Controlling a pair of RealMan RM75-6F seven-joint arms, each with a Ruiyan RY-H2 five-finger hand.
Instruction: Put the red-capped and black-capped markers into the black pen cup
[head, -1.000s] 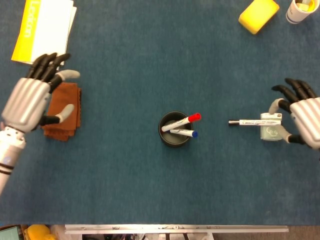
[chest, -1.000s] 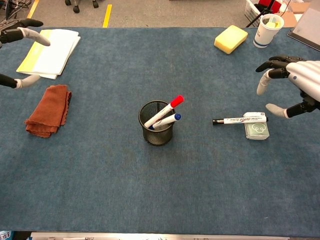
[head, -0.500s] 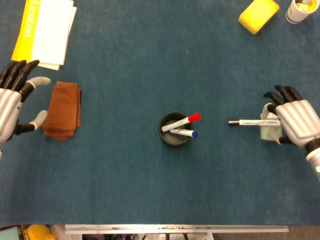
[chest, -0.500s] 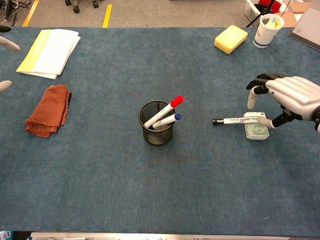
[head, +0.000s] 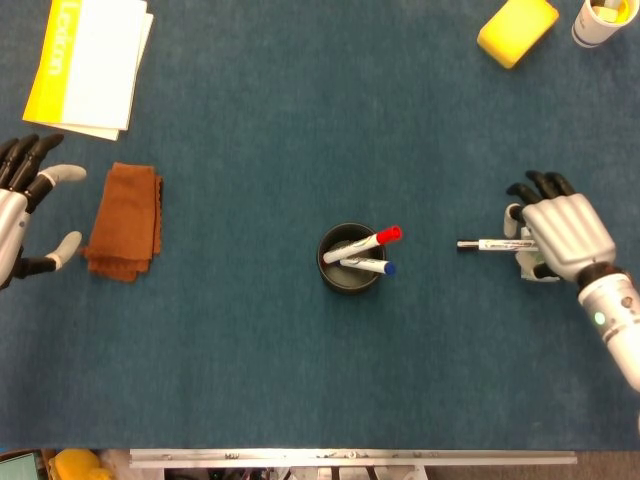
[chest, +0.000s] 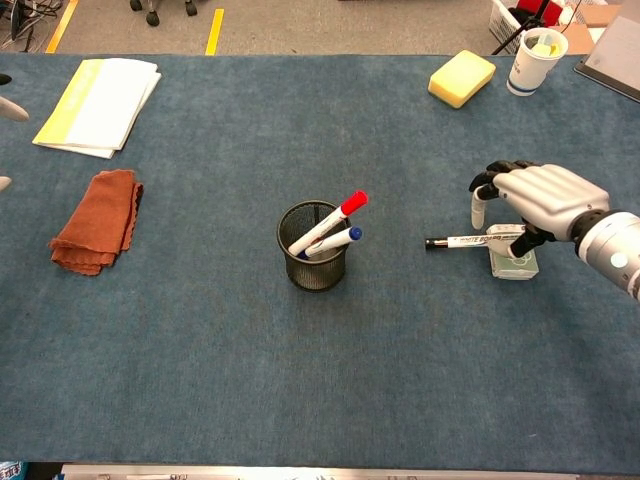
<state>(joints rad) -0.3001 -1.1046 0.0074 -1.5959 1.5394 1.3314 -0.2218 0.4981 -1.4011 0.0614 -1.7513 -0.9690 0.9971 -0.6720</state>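
Note:
The black mesh pen cup stands mid-table. A red-capped marker and a blue-capped marker lean inside it. The black-capped marker lies flat to the cup's right, cap towards the cup. Its rear end rests on a small pale box. My right hand arches over that rear end, fingers spread above the barrel and thumb beside it; the marker still lies on the table. At the far left edge my left hand is open and holds nothing.
A brown cloth lies just right of my left hand. Behind it is a yellow-and-white booklet. A yellow sponge and a paper cup sit at the far right back.
My right hand has come left and down from beside the pale box to arch over the black-capped marker's rear end. My left hand has drawn left, off the brown cloth.

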